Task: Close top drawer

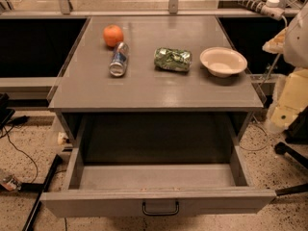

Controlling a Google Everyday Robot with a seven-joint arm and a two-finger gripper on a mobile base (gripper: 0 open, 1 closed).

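The top drawer [159, 177] of the grey table is pulled far out toward me. Its deep boxy interior holds nothing. Its flat front [96, 207] runs along the bottom of the view, with a small black loop handle [160, 208] at its centre. Cream and white parts of my arm [291, 97] show at the right edge, beside the table's right side and above the drawer's right corner. My gripper shows in this view.
On the tabletop [144, 90] lie an orange [113, 35], a tipped soda can [118, 59], a crumpled green bag [172, 59] and a white bowl [223, 60]. Black cables and a bar [41, 196] lie on the floor at left. A black chair base [291, 150] stands at right.
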